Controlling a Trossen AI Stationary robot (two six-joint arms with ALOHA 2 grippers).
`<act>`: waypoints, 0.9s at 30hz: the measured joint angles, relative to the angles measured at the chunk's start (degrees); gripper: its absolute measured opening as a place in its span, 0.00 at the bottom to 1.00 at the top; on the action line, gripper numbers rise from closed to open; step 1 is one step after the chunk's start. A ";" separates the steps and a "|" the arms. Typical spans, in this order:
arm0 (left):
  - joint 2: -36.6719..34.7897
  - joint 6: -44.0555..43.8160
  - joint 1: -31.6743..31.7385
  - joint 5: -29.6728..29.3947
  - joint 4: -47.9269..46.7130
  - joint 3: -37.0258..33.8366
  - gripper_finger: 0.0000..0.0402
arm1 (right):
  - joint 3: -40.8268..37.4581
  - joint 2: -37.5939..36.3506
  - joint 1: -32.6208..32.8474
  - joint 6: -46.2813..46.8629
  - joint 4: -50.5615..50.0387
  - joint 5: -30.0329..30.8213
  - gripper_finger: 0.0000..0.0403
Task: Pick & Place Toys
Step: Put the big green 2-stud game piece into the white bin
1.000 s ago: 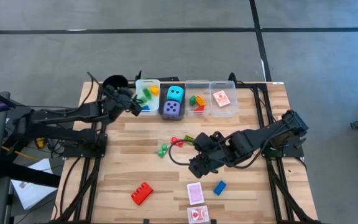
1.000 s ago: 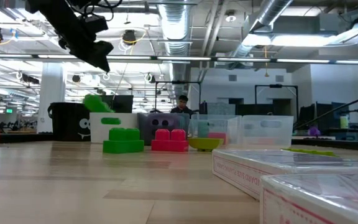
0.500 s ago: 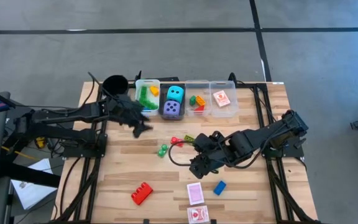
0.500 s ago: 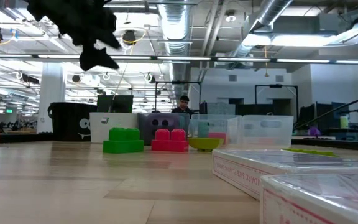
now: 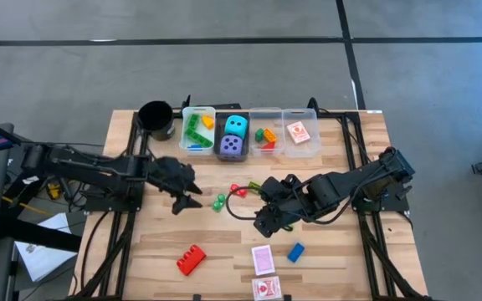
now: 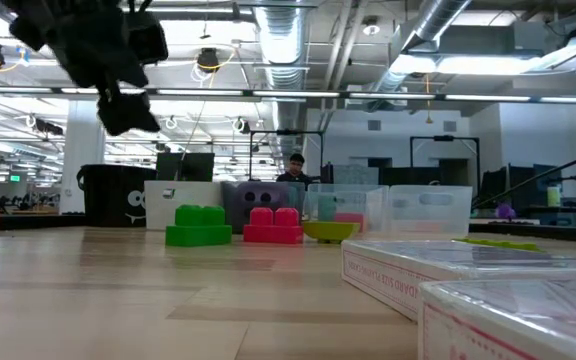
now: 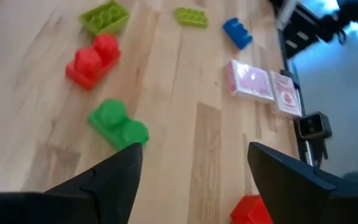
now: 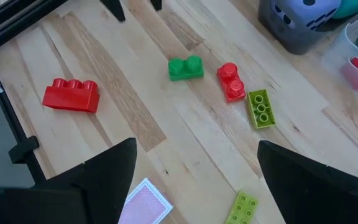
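now my left end effector (image 5: 187, 199) hangs open and empty above the desk (image 5: 141, 251), just beside the small green brick (image 5: 219, 201) that i take as my landmark; in my left wrist view that green brick (image 7: 117, 123) lies just ahead of my dark fingers (image 7: 107, 183), flat on the wood, studs up; just past it sits a little red brick (image 7: 92, 60), and beyond that two lime bricks (image 7: 105, 17); my right end effector (image 5: 262, 219) waits on the far side of the green brick, jaws apart too, holding nothing; a bigger red brick (image 5: 191, 260) and a blue brick (image 5: 295, 252) with two cards (image 5: 263, 259) lie nearer the desk's front edge than the green one; behind it stand the bins (image 5: 197, 130), already holding some toys.

i judge the green brick light, hard and stiff, with smooth plastic sides that could slip or skate on the wood if nudged; it will not crush; best taken across its two long flat sides, low on the body below the studs, with fingers squared to it so it doesn't twist out.
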 joint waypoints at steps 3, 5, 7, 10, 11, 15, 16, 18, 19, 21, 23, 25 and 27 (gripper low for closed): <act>0.02 -6.87 -3.33 -6.05 2.92 -2.57 0.75 | 0.00 0.00 0.02 -0.17 0.02 0.50 0.81; 0.49 -9.26 -5.26 -9.83 3.72 -3.39 0.77 | 0.00 0.00 -0.04 -0.83 0.10 0.88 0.81; 1.66 -10.27 -7.08 -12.69 3.74 -3.64 0.79 | 0.00 0.00 -0.36 -1.98 0.39 1.07 0.81; 5.64 -10.42 -9.31 -14.96 6.15 -3.69 0.81 | 0.00 0.00 -1.19 -4.16 0.54 1.07 0.81; 7.28 -10.43 -9.85 -15.17 7.78 -3.71 0.81 | 0.00 0.00 -1.55 -5.11 0.89 1.07 0.81; 14.67 -10.52 -11.44 -15.28 14.47 -3.71 0.83 | 0.00 0.00 -2.88 -10.06 2.75 1.06 0.81; 16.48 -10.56 -11.55 -15.55 15.62 -3.71 0.84 | 0.00 0.00 -3.17 -11.36 2.97 1.04 0.81; 19.64 -12.23 -11.60 -15.72 16.78 -3.71 0.85 | 0.00 0.00 -3.59 -14.00 2.91 0.73 0.81; 20.96 -13.65 -11.60 -15.79 16.79 -3.71 0.85 | 0.00 0.00 -3.69 -15.90 2.88 0.63 0.81; 23.56 -17.31 -11.60 -15.86 17.06 -3.71 0.86 | 0.00 0.00 -3.74 -21.18 2.80 0.61 0.81; 25.79 -22.82 -11.60 -15.90 17.64 -3.71 0.86 | 0.00 0.00 -3.72 -25.97 2.65 0.40 0.81; 27.60 -28.49 -11.60 -17.16 19.06 -3.60 0.86 | 0.00 0.00 -3.69 -29.02 1.94 -0.47 0.81; 29.39 -31.30 -11.62 -18.87 21.60 -3.51 0.86 | 0.00 0.00 -3.69 -31.38 0.92 -1.04 0.81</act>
